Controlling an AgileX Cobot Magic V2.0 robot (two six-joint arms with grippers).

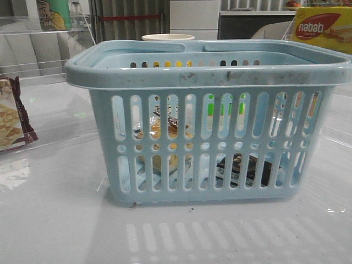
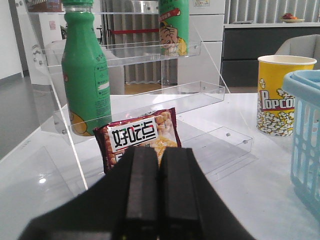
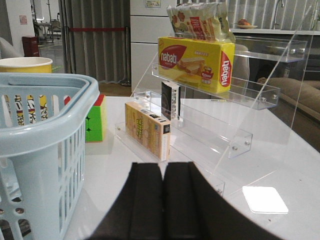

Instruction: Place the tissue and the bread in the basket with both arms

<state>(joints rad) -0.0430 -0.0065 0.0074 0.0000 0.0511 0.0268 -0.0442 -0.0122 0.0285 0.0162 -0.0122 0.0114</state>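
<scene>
Front view: one light-blue basket (image 1: 209,121) standing centre on the white table (image 1: 55,220), handles folded onto the rim. Through its slots, one bread (image 1: 163,132) in clear wrapper, resting on the basket floor toward the left side; one tissue (image 1: 242,168), dark pack, lying flat on the floor toward the right side, long axis running across the view, apart from the bread. Neither arm appears in this view. A cracker bag (image 1: 12,118) lies at the left edge, a nabati box (image 1: 322,27) at upper right; neither is a task item. Left wrist view: left gripper (image 2: 159,195) with its two black fingers pressed together, nothing between them. It sits outside the basket, whose corner shows at the side of the frame; ahead of it are a green bottle (image 2: 86,75), a snack bag and a popcorn cup (image 2: 277,95). Right wrist view: right gripper (image 3: 162,200) likewise drawn together and empty, outside the basket wall, facing a clear shelf rack (image 3: 230,115) and a colour cube (image 3: 95,120). Judgement: both task items lie inside the basket, between the two grippers, bread nearer the left arm, tissue nearer the right; nothing remains near either set of jaws to be grasped, so the task looks finished.
</scene>
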